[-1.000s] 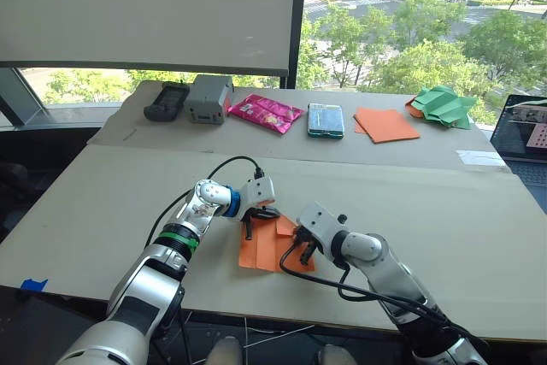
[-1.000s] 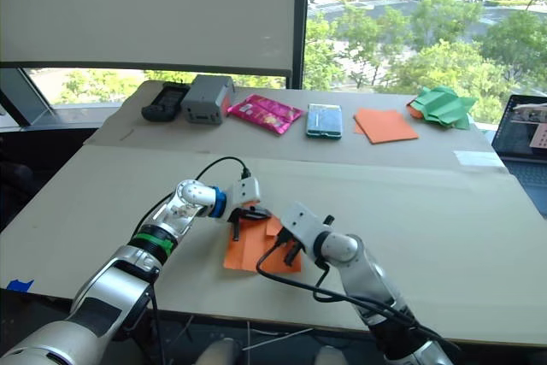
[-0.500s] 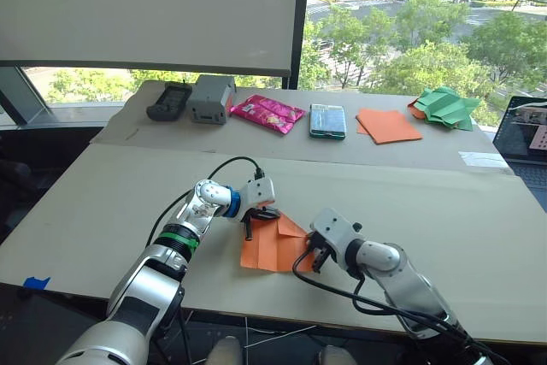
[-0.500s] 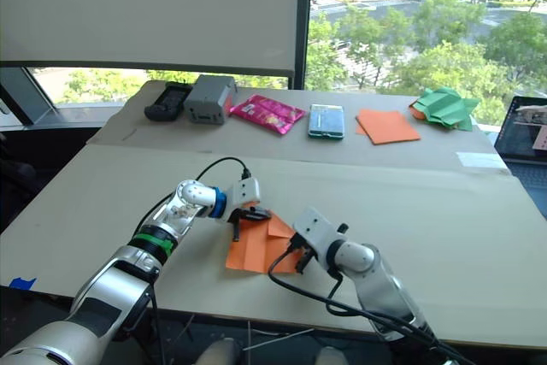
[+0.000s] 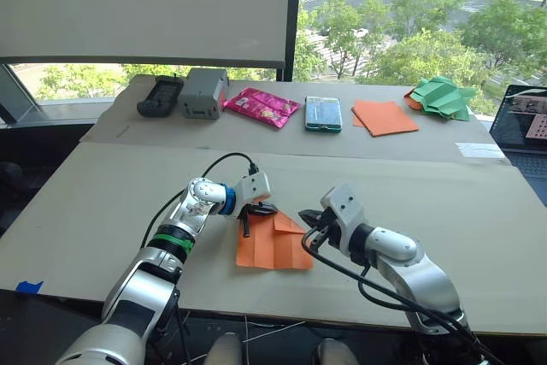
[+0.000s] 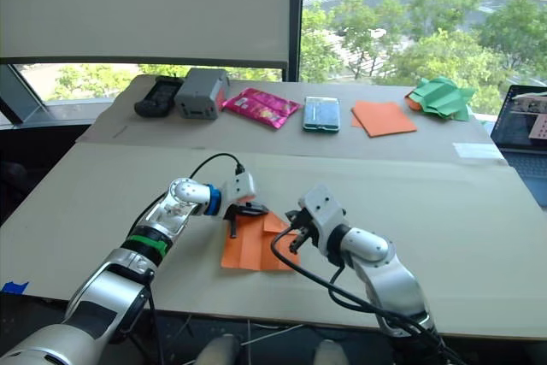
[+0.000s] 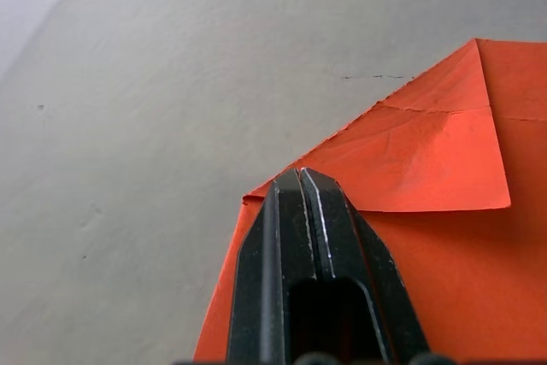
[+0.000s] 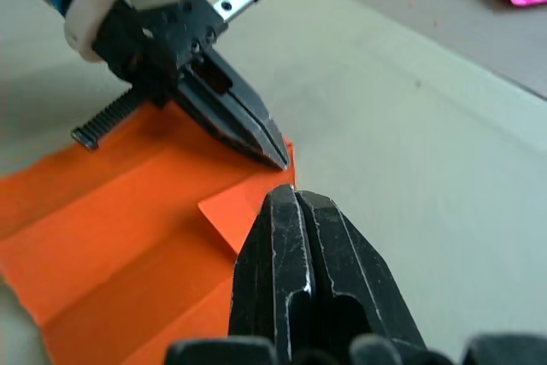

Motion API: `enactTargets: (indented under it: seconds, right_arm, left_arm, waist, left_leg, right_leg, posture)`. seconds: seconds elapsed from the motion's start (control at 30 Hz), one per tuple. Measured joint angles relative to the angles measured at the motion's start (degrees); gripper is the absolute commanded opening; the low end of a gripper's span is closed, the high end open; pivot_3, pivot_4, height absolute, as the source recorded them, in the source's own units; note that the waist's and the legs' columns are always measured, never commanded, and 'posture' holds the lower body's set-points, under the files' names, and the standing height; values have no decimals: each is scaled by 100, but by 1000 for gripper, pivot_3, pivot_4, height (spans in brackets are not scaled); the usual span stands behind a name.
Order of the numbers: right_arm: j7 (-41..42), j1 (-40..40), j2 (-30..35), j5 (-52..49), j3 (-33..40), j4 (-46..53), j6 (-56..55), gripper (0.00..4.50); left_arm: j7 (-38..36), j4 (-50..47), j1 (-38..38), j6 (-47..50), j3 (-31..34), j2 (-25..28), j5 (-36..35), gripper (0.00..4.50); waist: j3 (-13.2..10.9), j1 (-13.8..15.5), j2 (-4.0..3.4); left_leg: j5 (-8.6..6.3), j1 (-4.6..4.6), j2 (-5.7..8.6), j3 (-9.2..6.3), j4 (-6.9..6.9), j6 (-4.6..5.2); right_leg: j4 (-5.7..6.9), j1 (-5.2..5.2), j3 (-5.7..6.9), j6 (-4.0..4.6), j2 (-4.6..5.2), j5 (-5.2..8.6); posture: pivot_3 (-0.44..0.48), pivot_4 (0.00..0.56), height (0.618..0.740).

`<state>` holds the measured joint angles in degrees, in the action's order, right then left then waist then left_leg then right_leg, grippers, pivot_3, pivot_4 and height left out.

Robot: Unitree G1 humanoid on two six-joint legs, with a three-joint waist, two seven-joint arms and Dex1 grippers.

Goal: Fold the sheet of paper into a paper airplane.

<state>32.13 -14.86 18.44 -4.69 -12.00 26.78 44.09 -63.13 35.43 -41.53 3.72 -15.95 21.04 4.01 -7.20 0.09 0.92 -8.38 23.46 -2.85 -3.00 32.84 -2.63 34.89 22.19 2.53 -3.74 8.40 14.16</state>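
Sheet of paper [image 5: 273, 245]: orange, flat on near part of counter [image 5: 444, 211], one far corner folded over as triangular flap.

Handling, judged: very light, thin, limp; slides easily on smooth surface; creases permanently, tears if pinched hard. Best pinned flat at one spot and taken by free edge or flap corner.

Left gripper [image 5: 254, 208]: fingers closed together, tip pressed down near middle of sheet's far edge, at far end of flap's fold.

Right gripper [image 5: 311, 220]: fingers closed, holding nothing, just off sheet's right far edge.

Change from a second ago: right gripper lifted up off sheet; flap now lying folded; left gripper unmoved.
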Motion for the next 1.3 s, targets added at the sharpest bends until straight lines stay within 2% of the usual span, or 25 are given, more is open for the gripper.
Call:
enactTargets:
  seconds: [0.17,0.4,0.53,0.63,0.8,0.9,1.1,1.13,1.2,1.3]
  right_arm:
    - [-155,-236,-60,301,-644,-1067,-254,16]
    - [-112,-408,-165,518,-1136,-1626,-770,16]
    - [-94,-441,-149,589,-1169,-1782,-960,16]
    - [-84,-444,-150,615,-1186,-1830,-1036,0]
    - [-77,-446,-168,625,-1203,-1886,-1140,0]
    - [-96,-444,-183,633,-1208,-1892,-1140,0]
    - [-131,-433,-188,638,-1211,-1885,-1140,0]
    - [-144,-435,-197,638,-1214,-1887,-1140,0]
    - [-161,-435,-202,637,-1215,-1886,-1140,0]
    - [-197,-435,-211,636,-1214,-1889,-1137,0]
  left_arm:
    - [126,-1001,600,660,246,300,-197,0]
    - [444,-1774,1136,1461,667,545,-514,0]
    - [905,-2186,1239,2329,1458,523,-1144,0]
    - [1212,-2521,1339,2958,1992,512,-1605,774]
    - [1493,-2809,1667,4205,2498,246,-2537,2463]
    - [1619,-2900,1679,4493,2596,188,-2818,2463]
    - [1917,-2849,1671,4584,2421,-108,-2909,2463]
    - [1945,-2813,1665,4643,2336,-114,-2910,2052]
    - [1972,-2781,1665,4656,2286,-112,-2908,1634]
    - [1970,-2775,1664,4656,2265,-97,-2934,648]
  waist:
    - [-10,-22,-11]
    - [-14,-28,-11]
    - [-23,-35,-3]
    - [-22,-50,-4]
    - [-25,-70,7]
    - [-26,-75,9]
    - [-24,-73,13]
    - [-24,-73,13]
    - [-24,-74,12]
    - [-24,-74,12]
  left_leg:
    - [25,-1,0,1,-5,41]
    - [13,-2,-1,1,-5,21]
    - [0,-4,-3,-5,-6,1]
    - [0,-10,-2,-3,-6,0]
    - [1,-14,-2,-7,-6,2]
    - [1,-15,-2,-8,-6,2]
    - [1,-16,-1,-6,-5,1]
    - [1,-16,-1,-6,-6,1]
    - [1,-16,-1,-6,-6,1]
    - [1,-16,-1,-7,-6,1]
  right_leg:
    - [4,1,0,2,-1,0]
    - [2,1,-1,3,-2,1]
    - [4,2,1,3,-3,1]
    - [2,-4,0,3,-2,1]
    - [11,-5,0,3,-5,0]
    - [9,-6,0,3,-6,0]
    - [7,-7,-1,3,-5,0]
    - [7,-7,-1,3,-6,0]
    - [7,-6,-1,3,-6,0]
    - [6,-6,-1,4,-5,0]
  posture:
    - [0,150,702]
    - [0,150,702]
    - [0,150,702]
    - [0,150,702]
    - [0,150,702]
    - [0,150,702]
    - [0,150,702]
    - [0,150,702]
    - [0,150,702]
    - [0,150,702]
